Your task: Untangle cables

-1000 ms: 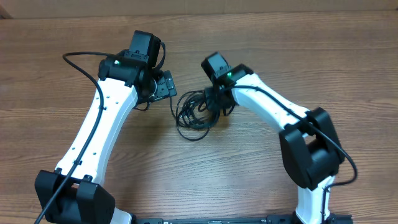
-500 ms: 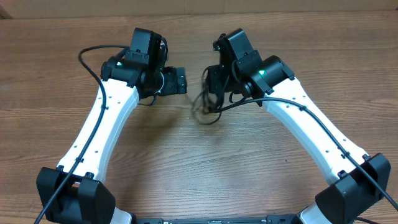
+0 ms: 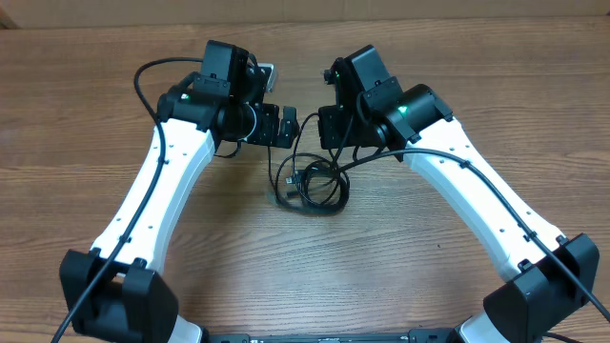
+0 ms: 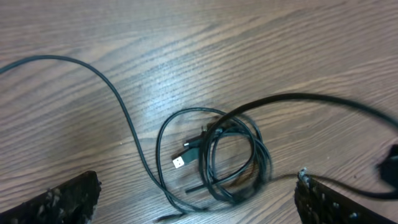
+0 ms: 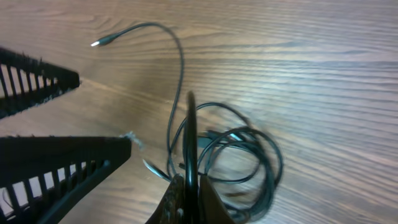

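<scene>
Black cables (image 3: 310, 186) sit in a loose coil on the wooden worktop (image 3: 86, 133). Left pincer (image 3: 288, 127) is spread wide, right pincer (image 5: 186, 202) clenched on one strand

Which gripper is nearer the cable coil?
Right. The right gripper is shut on a strand rising from the cable coil; the left gripper stands open beside that strand.

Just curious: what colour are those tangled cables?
The cables are black, one plug tip whitish; clearest in the left wrist view.

Coiled cables (image 3: 310, 186) mid-table, left arm (image 3: 157, 200) and right arm (image 3: 486, 205) flanking both sides, bare table (image 3: 305, 276) in front.
</scene>
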Robot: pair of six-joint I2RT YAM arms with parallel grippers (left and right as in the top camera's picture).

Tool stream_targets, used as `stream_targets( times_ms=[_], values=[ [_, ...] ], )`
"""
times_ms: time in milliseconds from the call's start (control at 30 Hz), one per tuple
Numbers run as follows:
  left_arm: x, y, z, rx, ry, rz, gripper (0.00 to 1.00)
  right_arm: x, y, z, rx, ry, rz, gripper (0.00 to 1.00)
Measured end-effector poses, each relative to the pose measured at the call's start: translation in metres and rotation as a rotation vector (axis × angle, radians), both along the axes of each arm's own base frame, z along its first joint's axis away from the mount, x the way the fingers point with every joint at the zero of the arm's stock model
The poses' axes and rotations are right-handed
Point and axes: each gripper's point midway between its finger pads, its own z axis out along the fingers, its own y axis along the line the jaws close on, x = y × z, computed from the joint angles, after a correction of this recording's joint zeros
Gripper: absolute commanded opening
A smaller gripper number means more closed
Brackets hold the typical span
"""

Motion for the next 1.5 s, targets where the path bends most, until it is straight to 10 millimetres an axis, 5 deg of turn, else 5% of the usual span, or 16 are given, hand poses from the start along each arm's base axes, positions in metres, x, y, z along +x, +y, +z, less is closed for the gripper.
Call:
stream_targets(
  times_ms=[267, 600, 733, 833, 867, 1033, 1100, 1133, 1267, 1500],
  values=[
    [0.000, -0.027, -0.044, -0.044, 0.104, -0.101, 1.00, 0.005, -0.008, -0.001, -0.015, -0.006, -0.025, 0.04],
    [0.005, -0.065, -0.065, -0.115, 0.075, -0.255, 0.90, 0.004, -0.006, 0.000, 0.004, 0.004, -0.012, 0.04],
    [0.005, -0.066, -0.078, -0.081, 0.091, -0.260, 0.65, 0.003, -0.005, 0.000, 0.011, 0.007, -0.009, 0.04],
    [0.004, -0.064, -0.087, -0.063, 0.107, -0.260, 0.27, 0.005, -0.007, 0.001, 0.016, 0.004, -0.013, 0.04],
    [0.003, -0.064, -0.088, -0.057, 0.108, -0.265, 0.04, 0.007, -0.009, 0.001, 0.017, 0.004, -0.019, 0.04],
    [-0.001, -0.060, -0.091, -0.033, 0.128, -0.264, 0.04, 0.023, -0.035, 0.001, 0.022, 0.005, -0.089, 0.04],
    [-0.005, -0.056, -0.090, -0.019, 0.150, -0.258, 0.04, 0.031, -0.052, 0.001, 0.025, 0.008, -0.136, 0.25],
    [-0.005, -0.054, -0.087, -0.010, 0.158, -0.254, 0.04, 0.035, -0.060, 0.001, 0.025, 0.009, -0.158, 0.39],
    [0.010, -0.041, -0.056, 0.001, 0.115, -0.212, 0.04, 0.044, -0.096, -0.002, 0.014, 0.031, -0.243, 0.63],
    [0.047, -0.023, 0.084, -0.133, -0.178, -0.101, 0.04, 0.042, -0.134, -0.011, -0.015, 0.089, -0.318, 0.66]
  ],
)
